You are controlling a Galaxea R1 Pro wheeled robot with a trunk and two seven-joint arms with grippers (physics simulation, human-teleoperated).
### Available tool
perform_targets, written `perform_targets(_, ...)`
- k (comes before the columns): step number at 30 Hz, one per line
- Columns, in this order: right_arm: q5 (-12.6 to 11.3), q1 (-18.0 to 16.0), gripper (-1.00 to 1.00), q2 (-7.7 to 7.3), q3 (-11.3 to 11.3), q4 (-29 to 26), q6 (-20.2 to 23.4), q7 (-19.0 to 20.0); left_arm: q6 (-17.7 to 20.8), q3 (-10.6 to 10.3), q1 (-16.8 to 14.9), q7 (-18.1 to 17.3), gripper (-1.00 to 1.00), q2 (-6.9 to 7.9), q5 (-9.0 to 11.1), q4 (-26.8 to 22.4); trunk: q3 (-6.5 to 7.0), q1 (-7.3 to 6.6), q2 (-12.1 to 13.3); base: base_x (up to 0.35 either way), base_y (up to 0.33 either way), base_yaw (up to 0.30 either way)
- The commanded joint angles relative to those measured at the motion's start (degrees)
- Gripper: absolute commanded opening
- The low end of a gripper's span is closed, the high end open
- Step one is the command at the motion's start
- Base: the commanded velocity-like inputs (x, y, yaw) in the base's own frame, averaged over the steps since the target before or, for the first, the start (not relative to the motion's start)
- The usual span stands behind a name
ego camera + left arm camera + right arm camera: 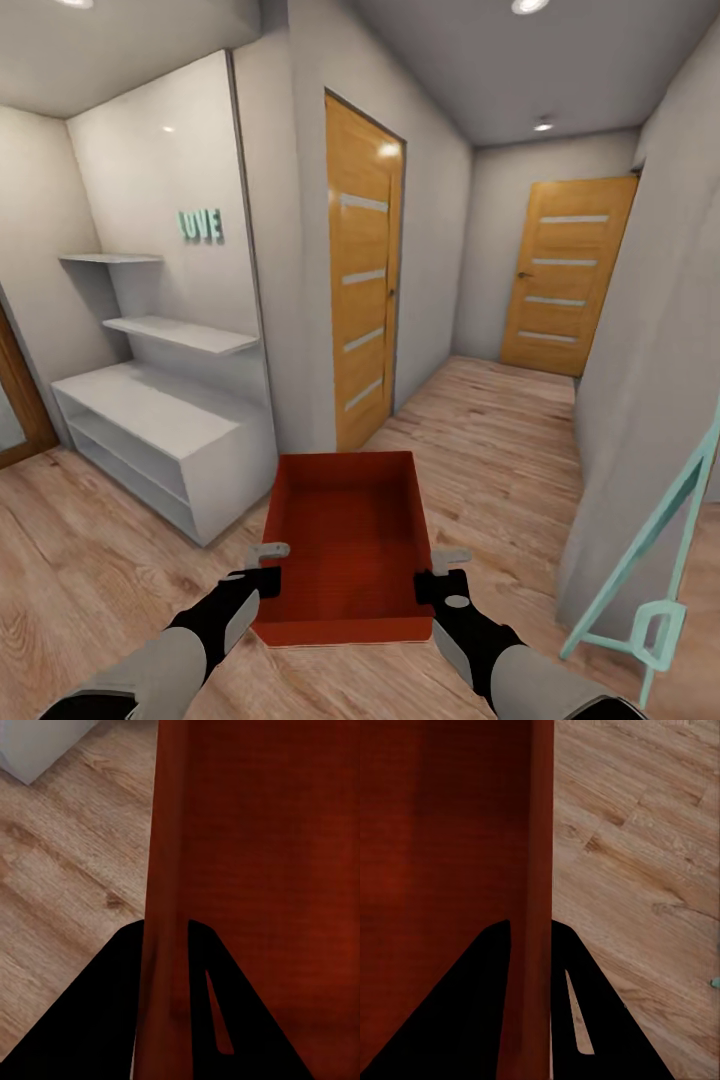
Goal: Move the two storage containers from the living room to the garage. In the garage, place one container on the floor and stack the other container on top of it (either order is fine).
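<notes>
One red-orange open-top storage container [345, 540] hangs level in front of me, above the pale wood planks of a hallway. My left gripper [268, 570] is shut on its left wall, and my right gripper [432, 572] is shut on its right wall. In the left wrist view the thin red wall [169, 832] runs between the black fingers [105, 1005] of the left gripper [165, 937]. The right wrist view shows the same for the right gripper [531, 937], pinching the other wall [540, 832]. The container is empty inside. The garage is out of view.
A white low shelf unit [160, 430] stands at the left. A closed orange door [362, 280] is in the wall ahead-left, and another orange door [570, 275] ends the corridor. A grey wall [640, 400] and a leaning teal frame [655, 570] close in on the right.
</notes>
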Motion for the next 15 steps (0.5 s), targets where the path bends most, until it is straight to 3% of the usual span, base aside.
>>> perform_targets(1,-4.60,-0.06,-1.00,-0.52,-2.51,0.17,-0.36,-2.59,-4.83,2.03,-0.02,0.53,-1.00,0.69,-0.62,-0.34,-0.07,0.03,-0.04,0.323,0.116,0.000)
perform_targets(6,-4.60,-0.06,-1.00,-0.43,-2.52,0.17,-0.36,-2.63,-4.83,2.03,-0.02,0.54,-1.00,0.68,-0.62,-0.35,-0.07,0.03,-0.04,0.323,0.116,-0.046)
perform_targets(15,-4.60,-0.06,-1.00,-0.42,-2.47,0.18,-0.43,-2.66,-4.83,2.03,-0.02,0.55,-1.00,0.67,-0.62,-0.36,-0.07,0.03,-0.04,0.323,0.116,-0.226)
